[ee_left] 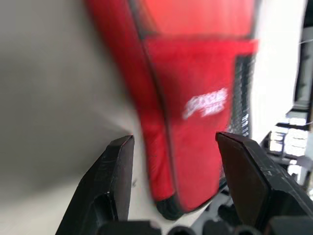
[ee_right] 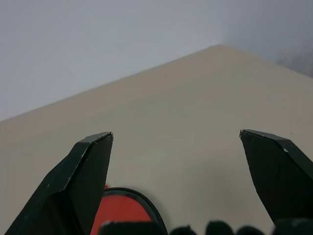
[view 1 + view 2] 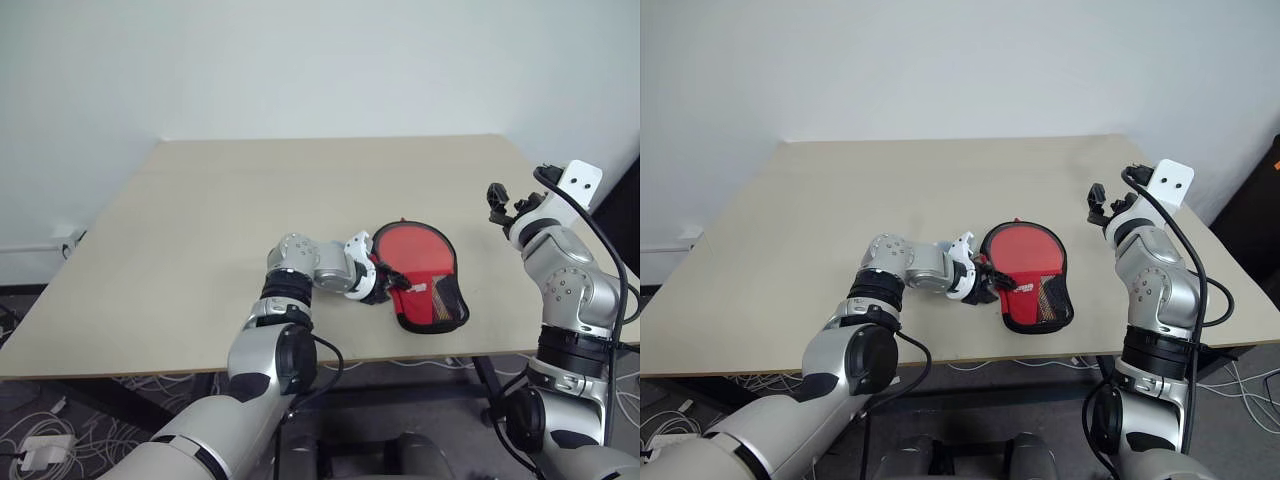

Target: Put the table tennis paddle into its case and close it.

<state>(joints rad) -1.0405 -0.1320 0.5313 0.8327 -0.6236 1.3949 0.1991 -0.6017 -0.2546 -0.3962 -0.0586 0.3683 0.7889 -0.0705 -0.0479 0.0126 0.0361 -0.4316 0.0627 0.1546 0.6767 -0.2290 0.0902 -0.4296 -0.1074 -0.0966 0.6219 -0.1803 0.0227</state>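
Reaching with my left claw (image 3: 378,281), fingers parted and empty, I sit at the case (image 3: 425,275) edge — it lies just to my right on the table (image 3: 200,230), long axis running away from me. Soft black-edged fabric and mesh over the red paddle (image 3: 415,250) inside. My right claw (image 3: 497,200) hangs open, well apart.

Beige table (image 3: 200,230), white wall (image 3: 300,60), probably cables (image 3: 40,440)

The case (image 3: 420,276) lies on the table (image 3: 200,230) near its front edge, the left gripper (image 3: 381,279) just beside its left side.
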